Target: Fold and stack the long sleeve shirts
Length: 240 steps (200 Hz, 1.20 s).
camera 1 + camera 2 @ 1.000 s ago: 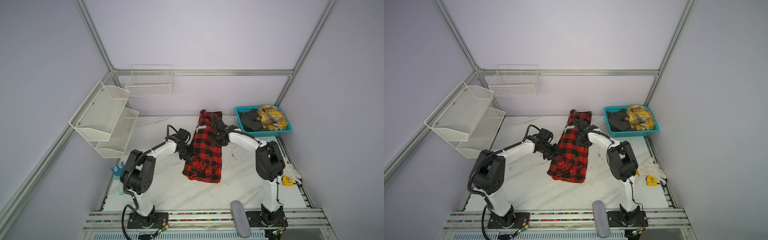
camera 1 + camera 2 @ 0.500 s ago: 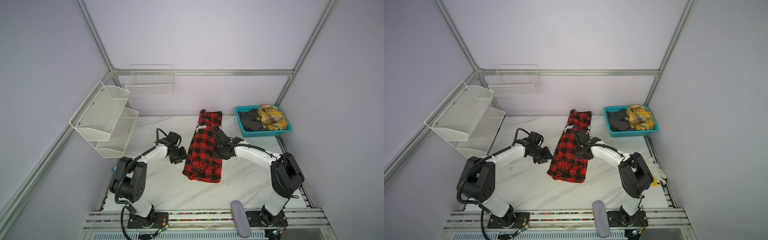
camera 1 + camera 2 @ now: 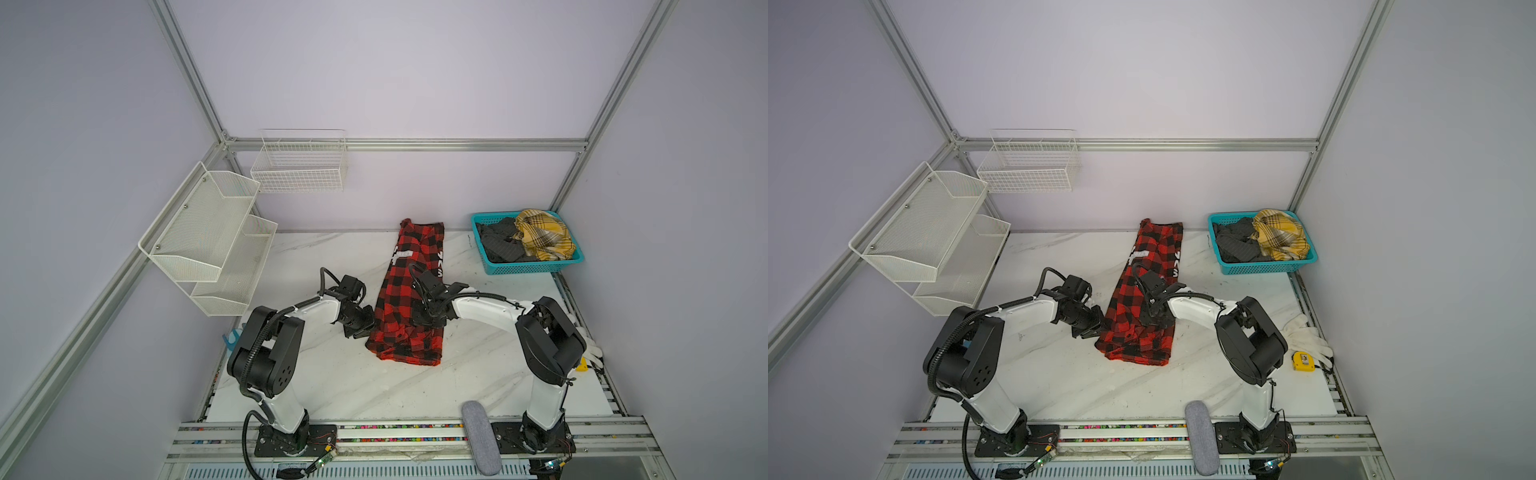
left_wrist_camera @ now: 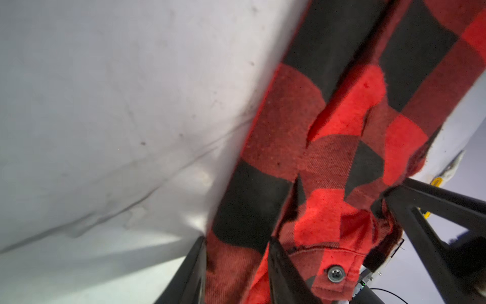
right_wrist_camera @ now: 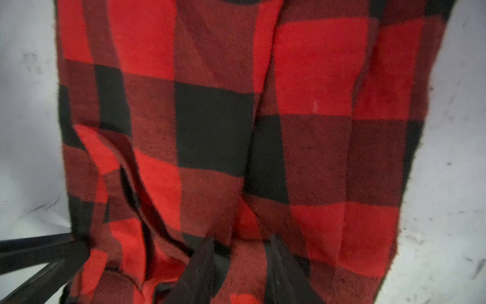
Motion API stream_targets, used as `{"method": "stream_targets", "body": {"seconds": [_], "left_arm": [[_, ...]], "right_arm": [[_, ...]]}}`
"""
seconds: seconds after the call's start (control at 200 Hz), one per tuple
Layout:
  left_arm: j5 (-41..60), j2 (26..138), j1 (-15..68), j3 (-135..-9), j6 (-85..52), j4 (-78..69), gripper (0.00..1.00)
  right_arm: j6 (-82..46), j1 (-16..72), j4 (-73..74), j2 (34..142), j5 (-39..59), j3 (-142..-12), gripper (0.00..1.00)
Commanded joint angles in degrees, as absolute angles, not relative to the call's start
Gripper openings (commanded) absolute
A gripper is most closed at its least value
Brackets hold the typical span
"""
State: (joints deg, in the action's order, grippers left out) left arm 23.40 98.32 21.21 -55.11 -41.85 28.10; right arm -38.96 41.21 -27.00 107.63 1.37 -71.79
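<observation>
**Setting both pincers on the folded shirt strip**

Top views: the red-and-black shirt (image 3: 395, 291) (image 3: 1129, 299) lies in the middle of the surface (image 3: 332, 382) as a narrow strip running front to back. The left pincer (image 3: 360, 329) meets its left edge. The right pincer (image 3: 424, 319) sits over its right half.

Left wrist: the left pincer (image 4: 236, 239) has its jaws part-way apart, edge cloth in the gap, no pinch evident.

Right wrist: the right pincer (image 5: 242, 238) likewise, astride a raised ridge.

Judgement: lengthwise folds look done, cross fold pending. The next move calls for firm, level pinches, then a matched lift.
</observation>
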Motion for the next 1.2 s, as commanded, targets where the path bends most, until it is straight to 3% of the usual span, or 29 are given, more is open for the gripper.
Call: {"method": "stream_targets", "body": {"seconds": [0.0,0.13,0.28,0.475,0.605,0.9,1.195], "left_arm": [[24.9,98.7,24.2,-51.1,-42.5,25.7,0.39],[25.9,98.0,27.9,-49.0,-44.3,23.4,0.38],[25.6,94.5,29.6,-47.4,-46.9,21.8,0.39],[21.3,84.2,29.0,-47.5,-49.2,25.5,0.63],[21.8,79.5,27.0,-46.8,-48.5,29.0,0.7],[28.2,76.0,18.6,-40.4,-48.8,30.2,0.71],[30.1,84.5,18.4,-40.5,-50.8,25.8,0.66]], "right_arm": [[-41.3,41.3,-31.6,108.1,-3.5,-73.8,0.37],[-41.3,41.3,-34.0,105.6,-5.8,-74.0,0.39],[-41.0,41.2,-39.0,101.1,-8.7,-75.5,0.49],[-40.7,40.6,-41.8,94.0,-10.3,-71.9,0.53],[-40.5,39.1,-41.2,88.4,-9.0,-66.1,0.55],[-41.3,37.2,-38.0,80.1,-2.9,-57.8,0.55],[-38.8,34.3,-33.2,85.2,1.7,-56.7,0.51]]}}
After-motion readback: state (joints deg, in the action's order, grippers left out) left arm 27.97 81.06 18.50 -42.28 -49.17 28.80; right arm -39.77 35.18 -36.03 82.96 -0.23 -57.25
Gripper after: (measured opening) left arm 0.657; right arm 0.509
